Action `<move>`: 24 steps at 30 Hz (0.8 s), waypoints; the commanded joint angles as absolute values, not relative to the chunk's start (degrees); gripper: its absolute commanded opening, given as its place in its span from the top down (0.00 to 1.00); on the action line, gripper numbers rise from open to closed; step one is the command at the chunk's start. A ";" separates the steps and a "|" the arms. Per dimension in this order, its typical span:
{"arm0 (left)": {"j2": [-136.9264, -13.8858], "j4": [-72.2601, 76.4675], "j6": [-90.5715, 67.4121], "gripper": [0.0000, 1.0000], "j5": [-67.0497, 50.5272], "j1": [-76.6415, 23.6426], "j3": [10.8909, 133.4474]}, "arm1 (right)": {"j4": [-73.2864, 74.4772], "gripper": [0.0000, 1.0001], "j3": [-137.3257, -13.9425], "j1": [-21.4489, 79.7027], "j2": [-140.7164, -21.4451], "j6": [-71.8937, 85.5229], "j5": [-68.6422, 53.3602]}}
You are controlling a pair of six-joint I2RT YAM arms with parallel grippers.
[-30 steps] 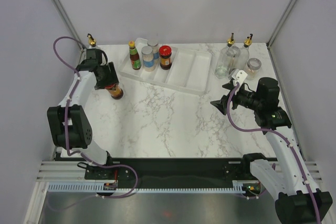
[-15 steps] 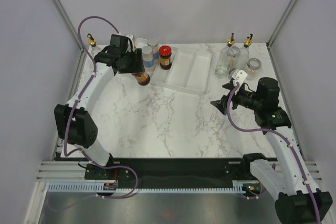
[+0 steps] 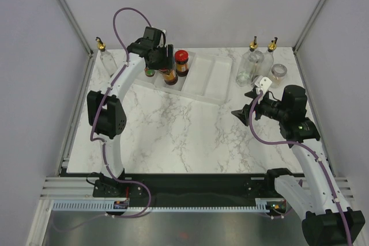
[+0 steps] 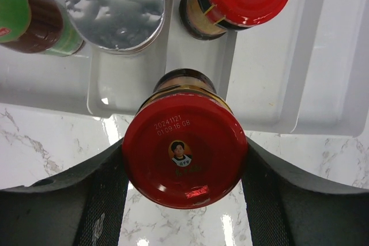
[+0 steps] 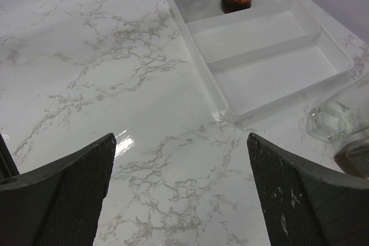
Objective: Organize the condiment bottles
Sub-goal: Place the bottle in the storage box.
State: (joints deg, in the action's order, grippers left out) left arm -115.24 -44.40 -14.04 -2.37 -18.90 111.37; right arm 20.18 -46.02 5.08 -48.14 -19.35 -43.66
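Table [image 3: 173, 136]: white marble pattern, glossy and flat. Sorting looks partway done, with some bottles in the tray and four outside it.
Tray [image 3: 210, 82]: white plastic with long ridged channels, at the far side of the table. Step in hand, as I read it, is setting a jar into a left channel. Next move calls for lowering until the base seats flat inside the rim, then opening and lifting straight up. The neighbours stand close, so a sideways exit could tip them.
Left claw [image 4: 184, 168]: dark textured fingers clamped on the held jar, one on each side just under the lid.
Right claw [image 3: 244, 105]: spread wide and holding nothing, above bare table on the right side.
Cruets [image 3: 249, 66]: clear glass, tall, with gold spouts. Two stand at the far right beside the tray. The left cruet [image 3: 104, 57] is alone at the far left corner.
Sauce bottle [image 4: 40, 21]: dark and round with a green label, in the tray's leftmost part.
Held jar [image 4: 184, 149]: dark glass with a round red lid printed with a date and a small portrait. It is at the tray's near rim. Cannot tell whether its base touches the tray floor.
Second jar [image 3: 181, 61]: same make, red lid, upright in the tray, just beyond the held jar.
Silver-lid jar [image 4: 115, 4]: flat, mirror-bright lid. In the tray between the sauce bottle and the second jar.
Spice jar [image 3: 278, 71]: short, clear, silver lid. It sits right of the cruets, outside the tray.
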 commanded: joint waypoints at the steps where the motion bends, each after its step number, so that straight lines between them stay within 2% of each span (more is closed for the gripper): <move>1: -115.75 -41.48 -15.64 0.98 -1.85 -20.39 118.73 | 18.37 0.02 -46.14 4.92 -47.72 -20.65 -44.30; 18: -124.19 -42.98 -13.19 0.96 3.08 -23.38 123.57 | 18.28 0.02 -46.14 4.83 -48.16 -20.83 -43.77; 21: -124.72 -43.15 -13.18 0.74 3.51 -24.26 123.92 | 18.28 0.02 -46.14 4.92 -48.25 -20.92 -43.59; 22: -124.80 -43.15 -13.18 0.53 3.69 -24.61 124.19 | 18.28 0.02 -46.14 4.83 -48.34 -20.92 -43.59; 24: -124.89 -43.15 -12.83 0.35 4.22 -25.22 124.63 | 18.28 0.02 -46.14 4.83 -48.34 -21.00 -43.42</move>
State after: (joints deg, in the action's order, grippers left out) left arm -126.17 -46.28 -14.04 3.05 -23.83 119.83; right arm 20.16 -46.02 5.02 -48.34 -19.77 -43.22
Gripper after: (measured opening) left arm 0.723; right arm 0.982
